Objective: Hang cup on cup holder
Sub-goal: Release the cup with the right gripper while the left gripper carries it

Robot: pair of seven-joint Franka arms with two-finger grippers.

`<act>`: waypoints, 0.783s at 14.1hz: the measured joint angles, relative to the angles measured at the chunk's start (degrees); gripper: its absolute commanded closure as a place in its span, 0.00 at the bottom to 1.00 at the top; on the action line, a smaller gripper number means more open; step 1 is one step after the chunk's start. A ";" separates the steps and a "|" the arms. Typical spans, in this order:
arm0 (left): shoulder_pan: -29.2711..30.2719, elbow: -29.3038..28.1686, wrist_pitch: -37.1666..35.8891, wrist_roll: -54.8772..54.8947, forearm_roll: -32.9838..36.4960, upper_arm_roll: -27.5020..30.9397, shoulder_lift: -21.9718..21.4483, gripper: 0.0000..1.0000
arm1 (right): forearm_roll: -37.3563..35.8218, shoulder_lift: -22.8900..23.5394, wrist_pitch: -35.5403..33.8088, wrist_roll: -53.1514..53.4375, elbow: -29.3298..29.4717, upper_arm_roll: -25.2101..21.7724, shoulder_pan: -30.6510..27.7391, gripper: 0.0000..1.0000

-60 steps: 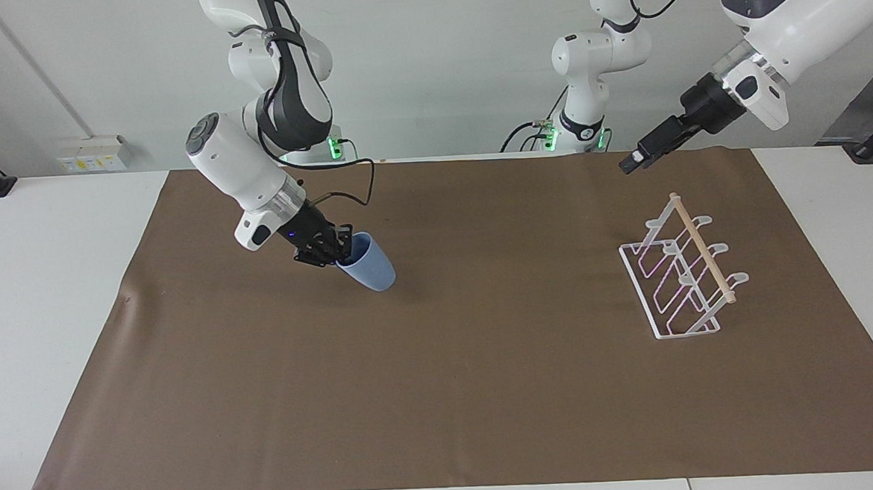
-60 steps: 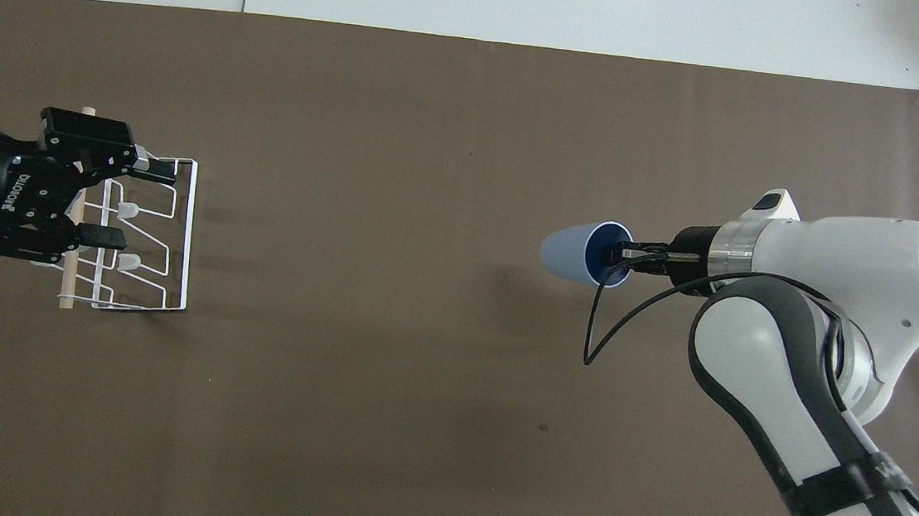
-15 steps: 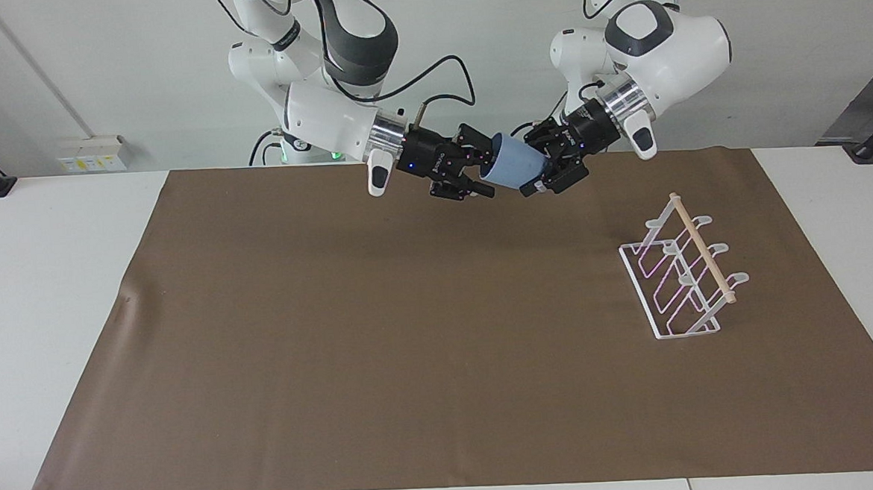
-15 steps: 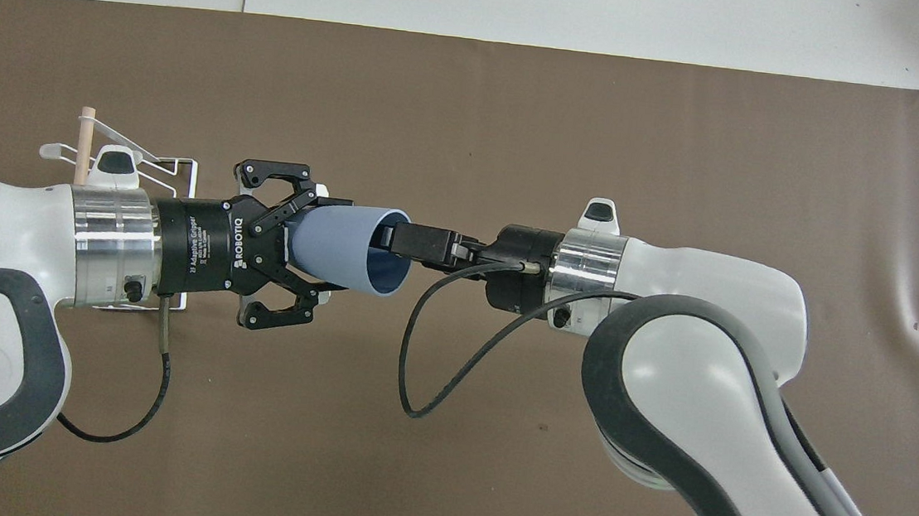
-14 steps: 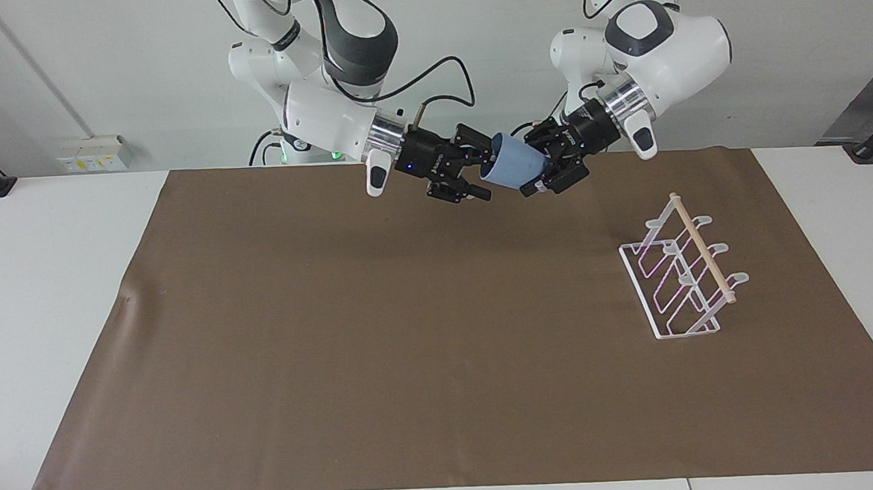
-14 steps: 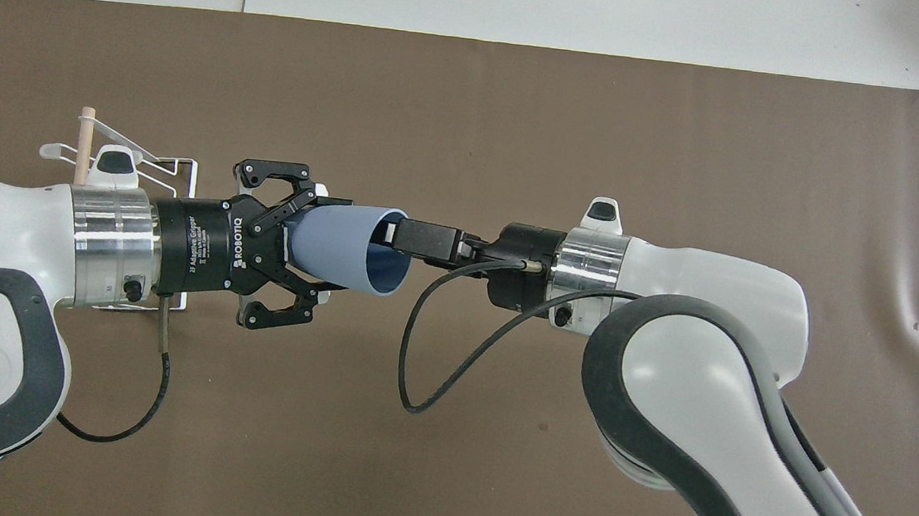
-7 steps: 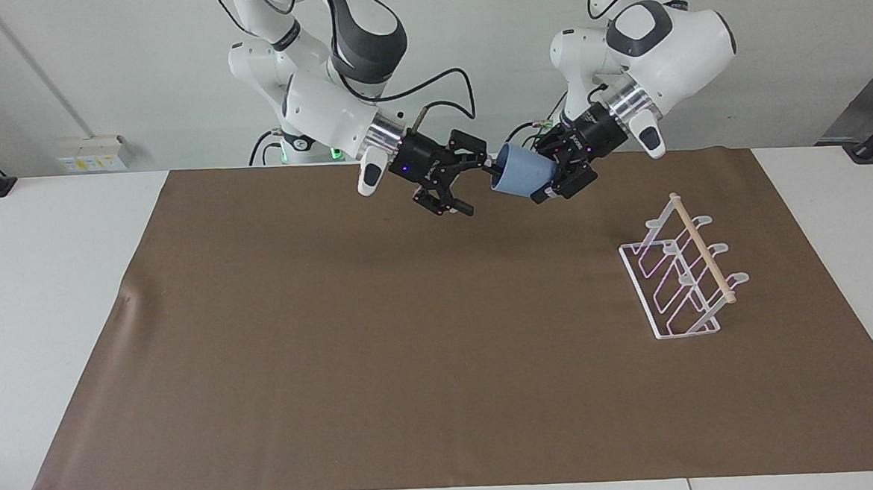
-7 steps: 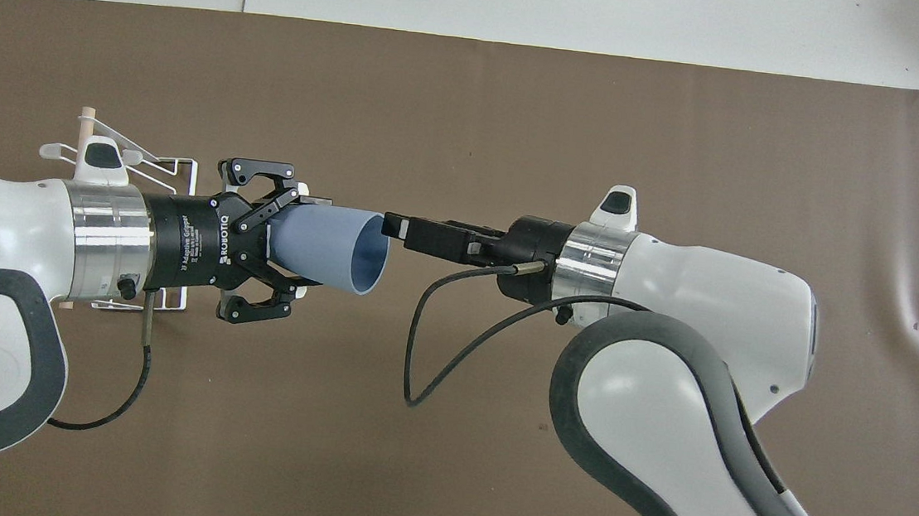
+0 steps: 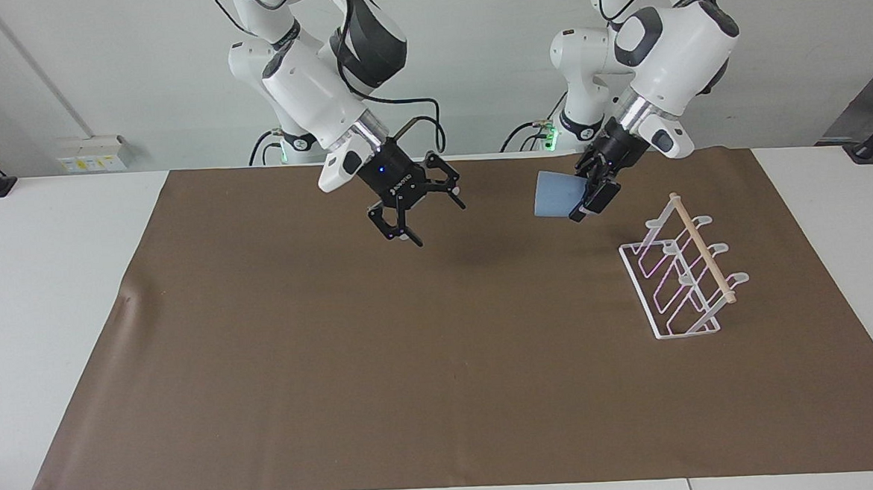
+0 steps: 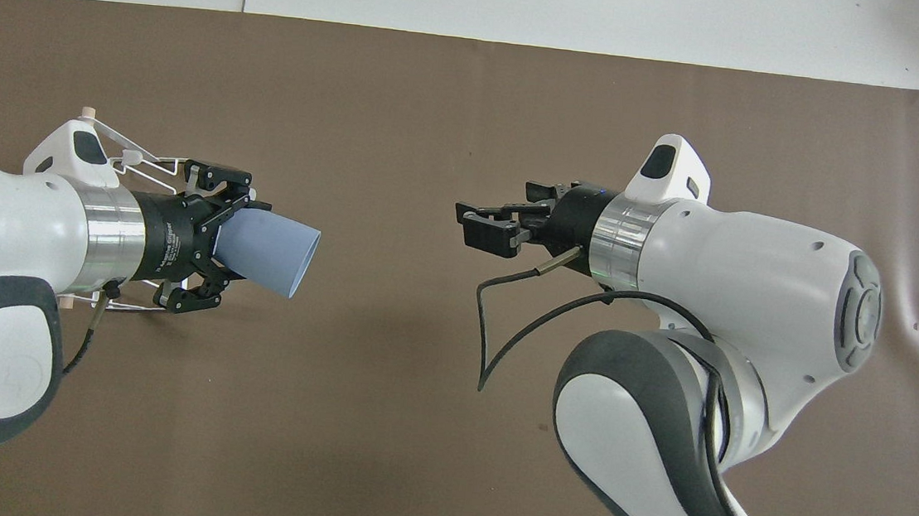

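The light-blue cup (image 9: 553, 196) is held in the air on its side, rim pointing toward the right arm's end of the table. My left gripper (image 9: 582, 192) is shut on its base end; it also shows in the overhead view (image 10: 240, 243) with the cup (image 10: 276, 257). The cup hangs over the mat beside the white wire cup holder (image 9: 681, 269), apart from it. The holder with its wooden dowel stands at the left arm's end; in the overhead view the left arm covers most of the holder (image 10: 153, 161). My right gripper (image 9: 429, 219) is open and empty over the middle of the mat, also seen from overhead (image 10: 471, 224).
A brown mat (image 9: 413, 366) covers most of the white table (image 9: 50, 295). A black cable (image 10: 495, 328) loops down from the right gripper's wrist.
The right gripper has let go of the cup's rim, opened and drawn back toward its own end. The left gripper has carried the cup lower and toward the cup holder.
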 measured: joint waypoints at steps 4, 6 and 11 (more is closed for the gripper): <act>-1.04 0.13 0.36 -0.10 16.37 -0.63 0.02 1.00 | -23.85 0.05 -5.28 -0.43 -0.08 -6.88 -0.40 0.00; -1.28 0.12 1.16 -0.13 23.99 -0.65 0.03 1.00 | -33.23 0.03 -7.65 -0.50 -0.07 -9.69 -0.43 0.00; 2.59 0.13 8.80 -0.21 40.91 0.07 1.84 1.00 | -37.69 -0.60 -18.63 -0.86 0.11 -22.04 -0.66 0.00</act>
